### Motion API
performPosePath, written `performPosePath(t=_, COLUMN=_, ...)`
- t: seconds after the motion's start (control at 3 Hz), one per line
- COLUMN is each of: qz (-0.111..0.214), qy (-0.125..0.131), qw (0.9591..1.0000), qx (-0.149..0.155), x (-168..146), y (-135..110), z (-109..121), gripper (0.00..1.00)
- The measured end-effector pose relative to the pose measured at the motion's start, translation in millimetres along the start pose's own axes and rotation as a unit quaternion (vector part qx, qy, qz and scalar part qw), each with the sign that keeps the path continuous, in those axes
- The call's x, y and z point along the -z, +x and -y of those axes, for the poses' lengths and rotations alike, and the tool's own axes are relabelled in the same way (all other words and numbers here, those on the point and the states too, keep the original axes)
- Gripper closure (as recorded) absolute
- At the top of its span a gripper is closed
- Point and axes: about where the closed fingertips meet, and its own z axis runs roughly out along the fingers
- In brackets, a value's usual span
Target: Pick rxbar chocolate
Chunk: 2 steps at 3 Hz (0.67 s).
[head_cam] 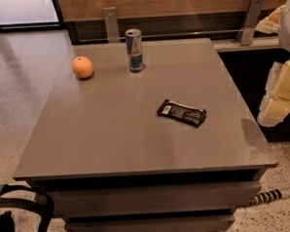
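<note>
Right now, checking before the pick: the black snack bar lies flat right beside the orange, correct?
No: in the camera view the snack bar lies flat right of the table's middle, apart from the orange. The gripper hangs beyond the table's right edge.

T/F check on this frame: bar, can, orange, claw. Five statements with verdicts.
1. The rxbar chocolate lies flat on the table. True.
2. The can has tipped over. False: it stands upright near the table's far edge.
3. The orange touches the can. False: they are apart, with bare table between them.
4. The claw is at the picture's right edge, beyond the table's right edge. True.
5. The claw holds the rxbar chocolate. False: the bar rests on the table, well away from the claw.
</note>
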Motion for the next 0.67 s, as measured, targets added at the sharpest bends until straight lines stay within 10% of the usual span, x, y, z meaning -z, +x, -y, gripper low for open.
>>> performPosePath(t=0.67, qz=0.017, qy=-0.010, qw=0.9997, qx=-0.013, x=-9, y=3, z=12, gripper=0.00)
